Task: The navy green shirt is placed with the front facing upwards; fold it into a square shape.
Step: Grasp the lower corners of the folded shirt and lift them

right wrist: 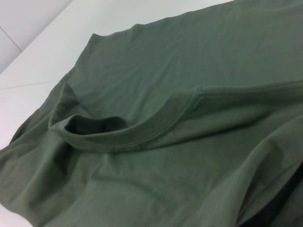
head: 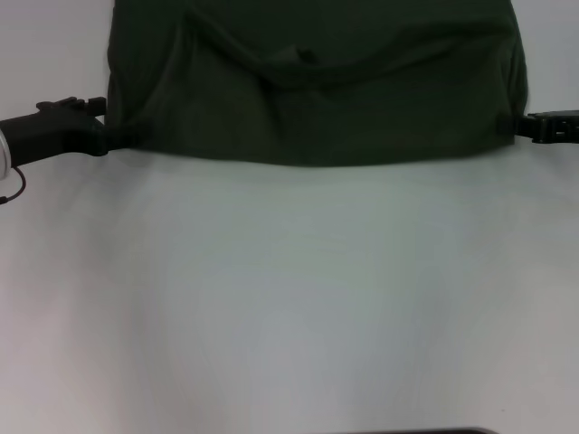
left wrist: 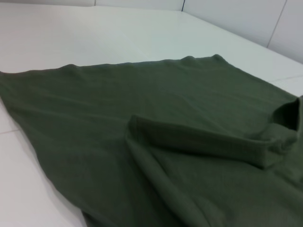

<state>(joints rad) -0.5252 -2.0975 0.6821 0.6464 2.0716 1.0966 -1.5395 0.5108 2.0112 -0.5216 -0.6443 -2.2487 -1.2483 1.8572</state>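
The navy green shirt lies across the far part of the white table, plain green side up, with its neckline curving near the middle. My left gripper is at the shirt's near left corner, open beside fabric that bunches toward it. On the opposite side my right gripper pinches the near right edge. The left wrist view shows the shirt with a raised fold. In the right wrist view the shirt and its ribbed collar fill the picture. No lettering shows.
The white table stretches bare from the shirt's near edge toward me. A thin dark strip shows at the bottom edge of the head view. Table seams and a far edge show beyond the shirt.
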